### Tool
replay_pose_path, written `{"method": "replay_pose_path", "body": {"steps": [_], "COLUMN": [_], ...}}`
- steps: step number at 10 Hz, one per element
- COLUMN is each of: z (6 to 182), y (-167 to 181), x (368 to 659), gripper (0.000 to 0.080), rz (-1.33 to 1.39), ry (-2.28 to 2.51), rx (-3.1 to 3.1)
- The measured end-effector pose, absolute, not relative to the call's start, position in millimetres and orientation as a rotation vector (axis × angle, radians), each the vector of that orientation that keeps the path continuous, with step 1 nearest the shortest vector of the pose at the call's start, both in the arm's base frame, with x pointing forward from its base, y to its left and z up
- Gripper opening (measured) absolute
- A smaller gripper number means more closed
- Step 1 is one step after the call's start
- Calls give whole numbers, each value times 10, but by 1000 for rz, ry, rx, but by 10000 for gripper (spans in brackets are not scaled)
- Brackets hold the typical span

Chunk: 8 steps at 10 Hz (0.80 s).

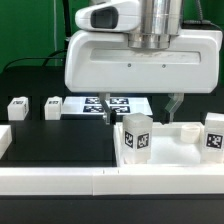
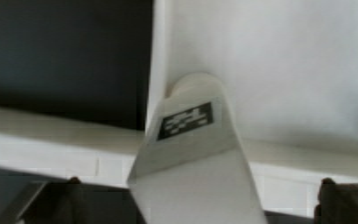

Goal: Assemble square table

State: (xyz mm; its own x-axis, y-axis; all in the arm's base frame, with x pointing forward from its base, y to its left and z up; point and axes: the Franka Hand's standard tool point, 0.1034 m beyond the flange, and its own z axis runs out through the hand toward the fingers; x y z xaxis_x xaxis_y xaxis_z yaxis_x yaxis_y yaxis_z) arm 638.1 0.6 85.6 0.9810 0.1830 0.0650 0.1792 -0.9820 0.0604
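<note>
the fingers [image 2: 341, 203] stand wide apart, clenched on nothing. a leg [image 2: 188, 150] rises between them with dark gaps on both sides and touches neither. the gripper [image 1: 140, 112] is thus released and straddling, its tips about level with the leg's top in the exterior view.

the leg stands upright, tag face showing, at the near corner of the slab [image 1: 175, 150] toward the exterior view's left. i judge that it sits in that corner's socket, which would explain why it stands with no support. a second leg [image 1: 215, 135] stands likewise at the corner on the exterior view's right.

the slab lies flat, recess up, just behind the rail [image 1: 60, 180] and seemingly against it, likely so the rail braces it while legs are turned in. two loose legs [image 1: 17, 108] lie on the black table [image 1: 60, 140], well apart from the slab, beside the marker board [image 1: 82, 106].

the gripper hangs straight down, fingers vertical and centred over the leg. that pose suits either closing on the leg for a turn or lifting clear.
</note>
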Motion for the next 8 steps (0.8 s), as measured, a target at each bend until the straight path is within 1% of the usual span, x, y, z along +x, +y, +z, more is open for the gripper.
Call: {"method": "replay_pose_path", "body": {"steps": [2, 3, 4, 5, 6, 7, 8], "z": [848, 847, 846, 846, 846, 846, 846], "y": [-31, -36, -38, -38, -37, -38, -33], "x": [6388, 6387, 6386, 6386, 6386, 6386, 6386], "gripper": [649, 608, 608, 425, 425, 287, 287], "rz": [95, 93, 93, 93, 94, 94, 98], "ry": [517, 541, 539, 534, 507, 507, 428], "rx": [3032, 3026, 3027, 3028, 3033, 3033, 3049]}}
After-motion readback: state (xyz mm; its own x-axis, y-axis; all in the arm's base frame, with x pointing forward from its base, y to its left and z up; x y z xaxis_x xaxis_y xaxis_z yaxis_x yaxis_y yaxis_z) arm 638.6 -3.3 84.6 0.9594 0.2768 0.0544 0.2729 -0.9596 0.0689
